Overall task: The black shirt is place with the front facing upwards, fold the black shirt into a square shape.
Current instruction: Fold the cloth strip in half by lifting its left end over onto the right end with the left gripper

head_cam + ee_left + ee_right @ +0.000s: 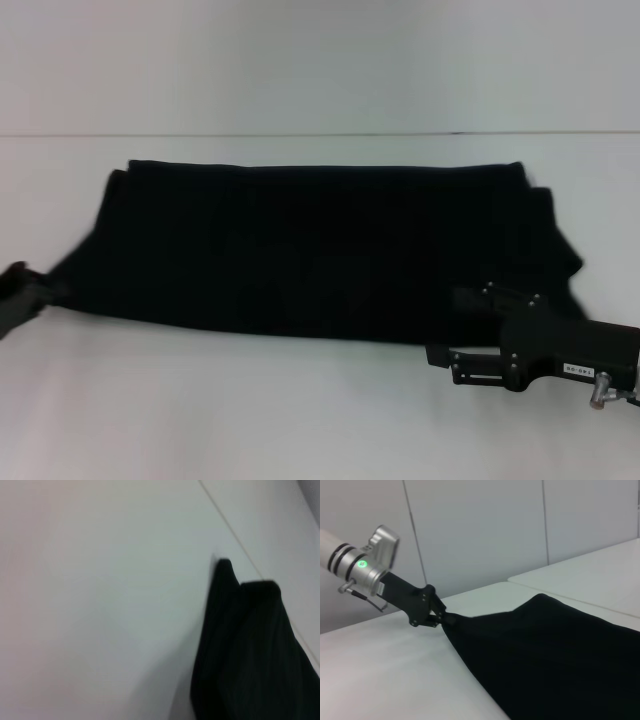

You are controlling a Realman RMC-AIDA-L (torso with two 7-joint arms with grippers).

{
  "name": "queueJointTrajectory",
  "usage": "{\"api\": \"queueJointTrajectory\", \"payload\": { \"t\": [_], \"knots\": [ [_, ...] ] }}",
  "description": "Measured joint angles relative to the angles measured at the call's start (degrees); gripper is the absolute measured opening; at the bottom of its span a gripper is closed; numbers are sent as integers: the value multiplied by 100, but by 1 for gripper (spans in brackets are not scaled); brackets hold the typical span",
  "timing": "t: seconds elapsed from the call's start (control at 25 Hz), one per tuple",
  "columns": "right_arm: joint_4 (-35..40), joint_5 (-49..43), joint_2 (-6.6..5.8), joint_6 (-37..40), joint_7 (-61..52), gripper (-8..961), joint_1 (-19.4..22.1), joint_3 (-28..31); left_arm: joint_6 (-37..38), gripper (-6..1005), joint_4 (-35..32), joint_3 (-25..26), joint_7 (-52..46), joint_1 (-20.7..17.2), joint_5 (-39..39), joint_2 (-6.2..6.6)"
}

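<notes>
Black shirt (320, 250) lying as a wide band on white table (300, 420). Left gripper (440, 617) apparently pinching one end; right gripper (470, 335) at the other, open. Best lifted level, both ends together.

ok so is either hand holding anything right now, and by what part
The left hand pinches the black shirt at its left end, the cloth pulled to a point there. The right hand lies at the shirt's near right edge; it is open and holds nothing.

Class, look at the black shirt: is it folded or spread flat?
Folded once: the black shirt lies as a wide band with doubled edges and no print showing. The left gripper pinches one end.
</notes>
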State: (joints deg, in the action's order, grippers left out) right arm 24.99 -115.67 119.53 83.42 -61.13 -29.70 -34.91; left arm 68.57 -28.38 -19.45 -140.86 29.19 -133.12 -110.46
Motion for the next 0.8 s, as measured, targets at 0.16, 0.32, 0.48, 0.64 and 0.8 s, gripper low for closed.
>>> {"api": "queueJointTrajectory", "payload": {
  "t": [0.16, 0.32, 0.48, 0.64, 0.8],
  "knots": [
    [7, 7, -10, 0, -26, 946, 23, 114, -93, 11, -89, 376, 29, -177, 2, 36],
    [6, 10, -30, 17, -30, 946, 75, 310, -119, 11, -202, 599, 45, -284, 4, 95],
    [7, 11, -57, 103, -31, 947, 159, 564, -75, 12, -242, 778, 52, -296, 27, 146],
    [7, 11, -71, 133, -31, 947, 268, 819, 237, 12, -242, 801, 63, -165, 276, 168],
    [-4, 11, -70, 136, -31, 947, 411, 1064, 819, 12, -240, 773, 149, 196, 898, 167]
  ]
}}
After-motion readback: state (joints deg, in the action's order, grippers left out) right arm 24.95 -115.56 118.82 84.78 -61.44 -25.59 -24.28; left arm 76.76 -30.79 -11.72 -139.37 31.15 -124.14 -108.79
